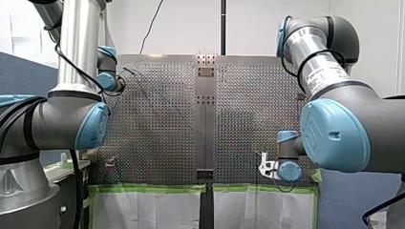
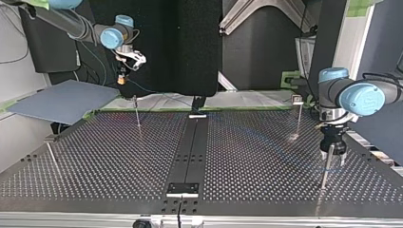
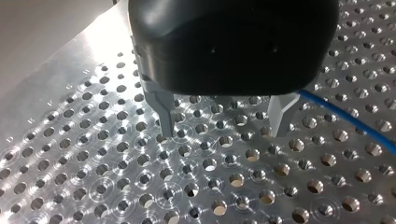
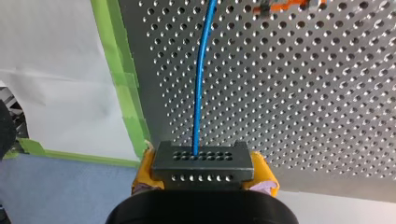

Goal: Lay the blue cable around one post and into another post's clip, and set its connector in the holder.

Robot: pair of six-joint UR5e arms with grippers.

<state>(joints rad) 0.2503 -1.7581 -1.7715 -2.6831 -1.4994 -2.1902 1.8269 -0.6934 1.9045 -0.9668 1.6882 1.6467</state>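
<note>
Blue cable is running out over the table from its black connector, which my right tool is clamping, raised by the taped edge. My left tool is hovering spread and empty, with the cable passing beside one finger. Routing looks barely begun, and the next move calls for catching the cable and leading it around a post.

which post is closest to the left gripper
The post near the top view's right front corner, right at my left gripper. The clip-topped post behind it and the two left posts stand farther off.
</note>
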